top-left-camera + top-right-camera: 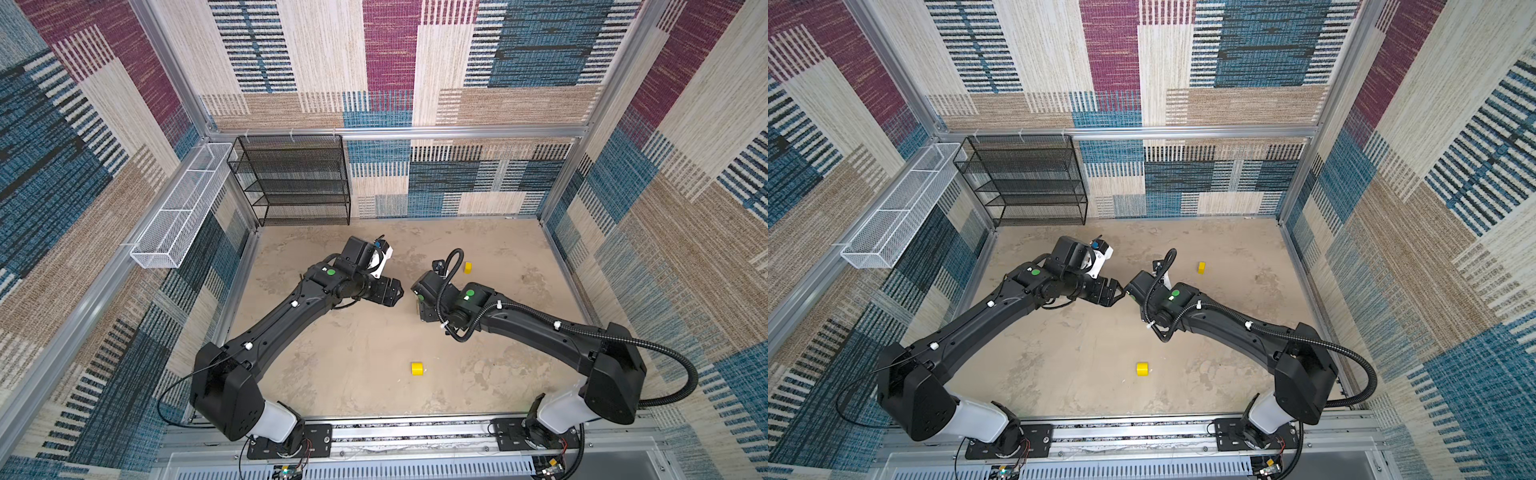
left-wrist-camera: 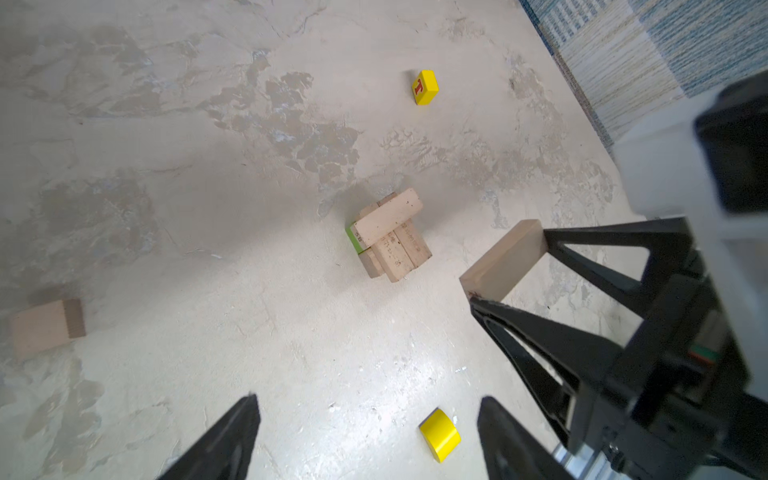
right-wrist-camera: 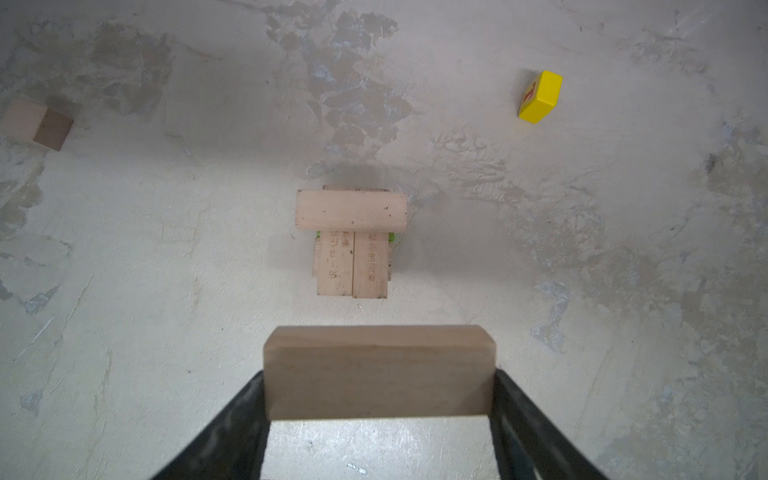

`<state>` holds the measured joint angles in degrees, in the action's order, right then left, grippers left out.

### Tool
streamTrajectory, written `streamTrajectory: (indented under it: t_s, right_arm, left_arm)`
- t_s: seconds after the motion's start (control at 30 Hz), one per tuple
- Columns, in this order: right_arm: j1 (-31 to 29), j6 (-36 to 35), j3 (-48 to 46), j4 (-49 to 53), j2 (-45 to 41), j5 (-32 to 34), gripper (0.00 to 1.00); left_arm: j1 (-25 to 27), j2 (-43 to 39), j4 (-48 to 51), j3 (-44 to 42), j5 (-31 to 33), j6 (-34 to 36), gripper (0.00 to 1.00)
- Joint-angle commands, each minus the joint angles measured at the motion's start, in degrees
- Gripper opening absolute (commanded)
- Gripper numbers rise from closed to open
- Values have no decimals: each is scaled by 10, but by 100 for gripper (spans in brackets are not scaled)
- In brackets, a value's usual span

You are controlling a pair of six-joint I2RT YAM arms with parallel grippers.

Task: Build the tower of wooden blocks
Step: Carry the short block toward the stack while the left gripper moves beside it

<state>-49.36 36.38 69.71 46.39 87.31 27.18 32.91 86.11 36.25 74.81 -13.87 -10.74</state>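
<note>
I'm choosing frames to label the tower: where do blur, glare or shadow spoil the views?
Left wrist view: tower sharp, left gripper blurred at the frame edge, glare on the table beside the yellow half-round. Right wrist view: tower crisp with a dark shadow at its base, held plank soft. In both top views: evenly lit, tower hidden beneath the arms.
</note>
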Motion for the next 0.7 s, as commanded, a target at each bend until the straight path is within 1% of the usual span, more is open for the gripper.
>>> streamTrajectory:
  t_s: [0.0, 0.1, 0.23, 0.33, 0.5, 0.67]
  right_arm:
    - [5, 11, -5, -7, -9, -3, 0]
    - [7, 12, -19, -13, -14, 3, 0]
    - [9, 15, -31, -29, -15, -2, 0]
    - [10, 25, -40, -44, -20, -9, 0]
    - [10, 39, -55, -45, -19, -13, 0]
    - [11, 47, -47, -33, -3, -21, 0]
  left_arm:
    - [-2, 22, 5, 12, -13, 20, 87]
    - [-3, 31, 14, 17, -25, 20, 87]
    - [-3, 34, 13, 7, 0, 28, 87]
    - [-7, 43, 15, 6, 11, 21, 88]
    - [-13, 55, 16, 10, -10, 10, 88]
    - [-20, 59, 16, 13, -26, 6, 88]
